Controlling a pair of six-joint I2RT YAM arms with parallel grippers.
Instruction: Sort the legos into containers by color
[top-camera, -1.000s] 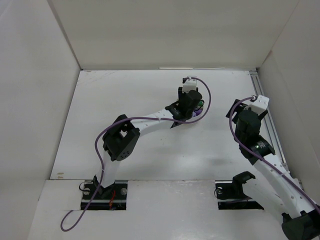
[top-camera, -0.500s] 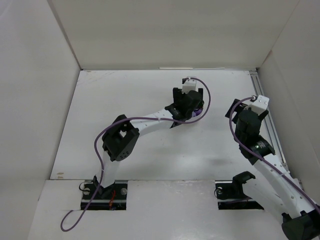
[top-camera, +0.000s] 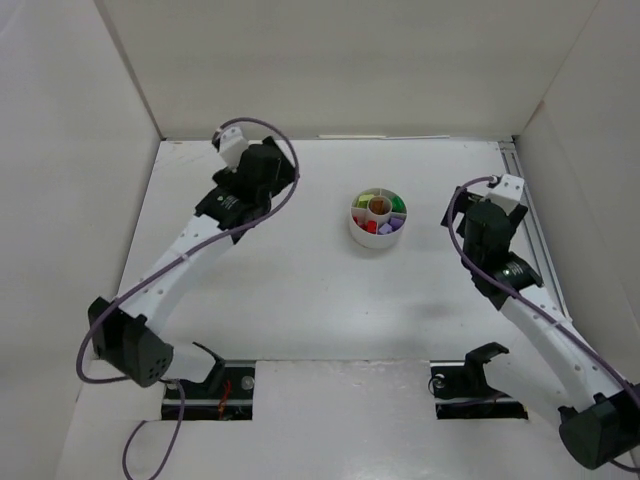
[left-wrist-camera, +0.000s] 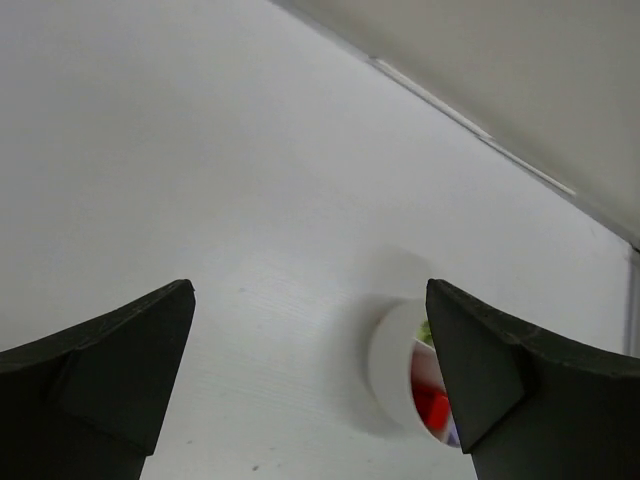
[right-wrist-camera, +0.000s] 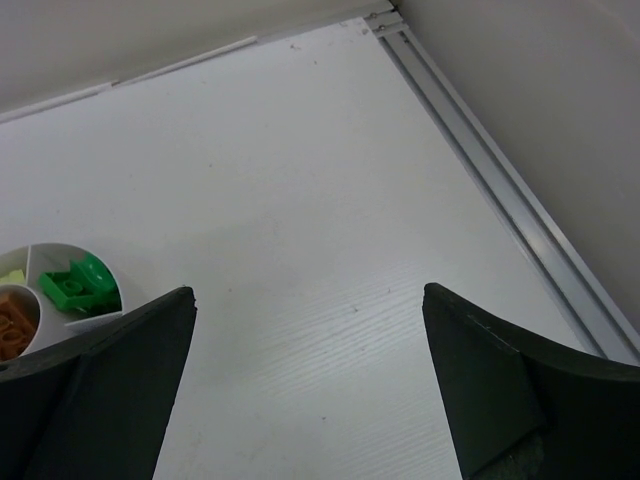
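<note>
The legos (top-camera: 379, 206) lay sorted by color inside the round white dish (top-camera: 364, 238), none seen loose outside it, and the dish sat between the hands, the left gripper (left-wrist-camera: 308, 290) off to its left, the right gripper (right-wrist-camera: 308, 292) a bit nearer on its right, both spread wide and empty.

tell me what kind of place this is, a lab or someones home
Most likely a robot lab test cell: a white table boxed in by plain white walls, a left arm and a right arm bolted at its near edge, and one divided dish of coloured bricks.
</note>
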